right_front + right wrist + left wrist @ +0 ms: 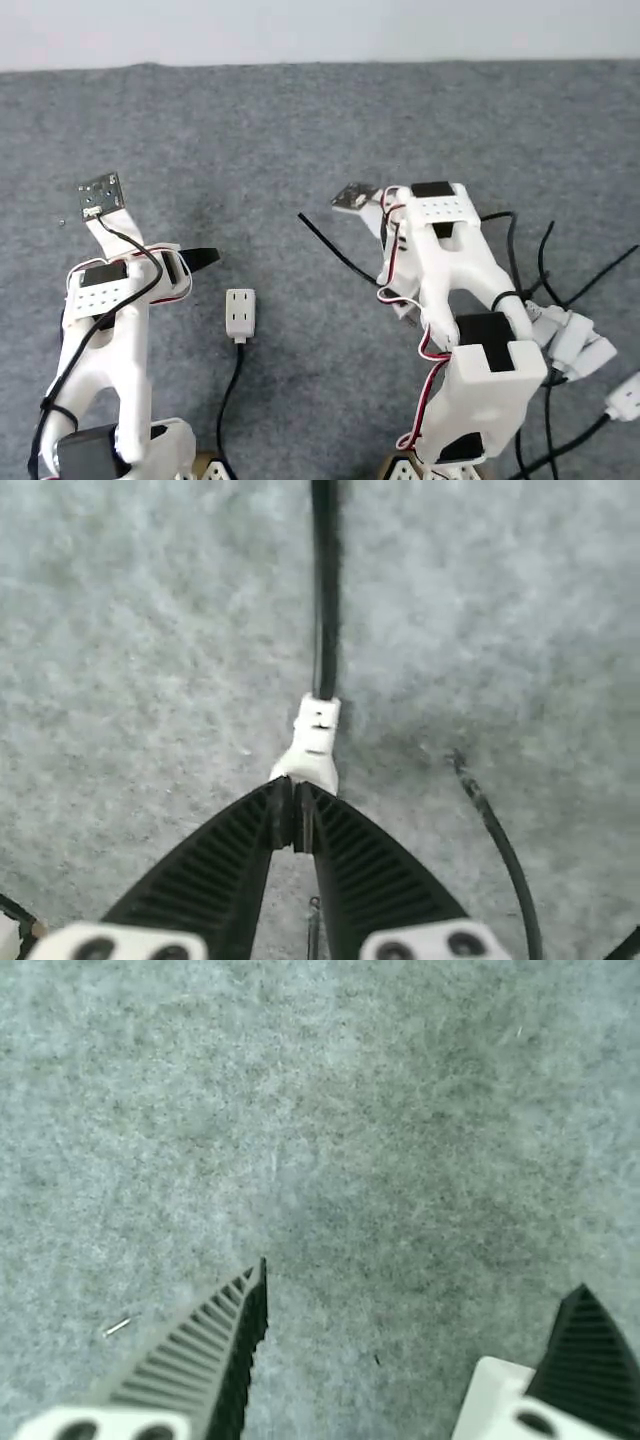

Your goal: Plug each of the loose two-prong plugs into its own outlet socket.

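Right wrist view: pincer [295,802] shut, empty, over plug [314,742] (prongs hidden).

My counter [300,130] has a grey carpet-ish top. A white outlet socket [240,312] lies mid-front with its black cord [232,385], and white plugs [578,342] are tangled at the right edge.

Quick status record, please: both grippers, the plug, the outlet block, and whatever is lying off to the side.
left gripper: open, holding nothing, over bare grey carpet
right gripper: shut, holding nothing, over the white plug; its black cord runs away from the fingertips
outlet block: white, on the carpet between the arms, nearer the left arm, nothing plugged in
spare cord ends: white, with black cords, beside the right arm's base; cannot tell whether plugs or sockets
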